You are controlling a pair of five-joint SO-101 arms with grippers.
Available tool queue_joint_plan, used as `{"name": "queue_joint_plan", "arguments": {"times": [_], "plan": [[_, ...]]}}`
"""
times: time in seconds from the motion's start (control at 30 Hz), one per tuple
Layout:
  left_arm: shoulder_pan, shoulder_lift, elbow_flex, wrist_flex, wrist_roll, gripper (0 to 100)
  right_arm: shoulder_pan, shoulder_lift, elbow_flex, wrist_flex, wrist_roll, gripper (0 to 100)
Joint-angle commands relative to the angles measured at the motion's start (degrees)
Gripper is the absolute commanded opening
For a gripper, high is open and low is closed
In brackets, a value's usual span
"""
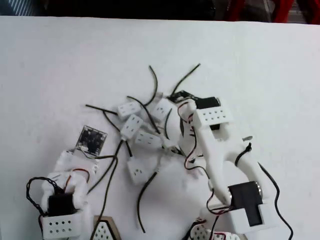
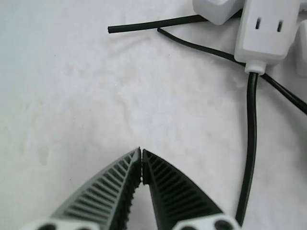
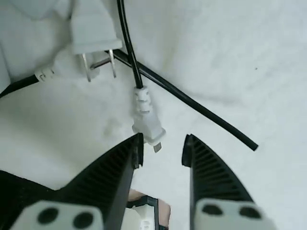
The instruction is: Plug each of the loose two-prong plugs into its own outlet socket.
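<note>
Several white outlet sockets (image 1: 131, 126) with black cords lie tangled mid-table. My left gripper (image 2: 141, 152) is shut on nothing, low over bare table short of one socket (image 2: 266, 28) and a cut cord end (image 2: 109, 29); in the high view it sits at the lower left (image 1: 91, 139). My right gripper (image 3: 163, 143) is open just above a small white two-prong plug (image 3: 146, 122), whose prong end lies between the fingertips, close to one finger (image 3: 125, 163). A larger plug (image 3: 93, 36) with bare prongs lies beyond. From above, the right gripper (image 1: 173, 144) hangs at the cluster's right side.
Loose black cords (image 1: 107, 170) trail from the cluster toward the front edge. A wooden-rimmed white piece (image 1: 102, 231) sits at the front edge between the arm bases. The white table (image 1: 260, 60) has free room at the back and both sides.
</note>
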Motion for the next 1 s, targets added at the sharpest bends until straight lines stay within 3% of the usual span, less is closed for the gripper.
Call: {"name": "queue_joint_plan", "arguments": {"times": [0.0, 0.43, 0.63, 0.97], "plan": [[-0.57, -0.48, -0.44, -0.88, -0.26, 3, -0.66, 0.84, -0.26, -0.75, -0.62, 13.4], [-0.57, -0.48, -0.44, -0.88, -0.26, 3, -0.75, 11.56, -0.62, -4.44, -0.62, 13.1], [-0.57, -0.48, -0.44, -0.88, -0.26, 3, -0.75, 10.77, -0.53, -4.26, -0.44, 3.6], [-0.57, -0.48, -0.44, -0.88, -0.26, 3, -2.33, 10.68, -0.53, -1.27, -0.18, 1.8]]}}
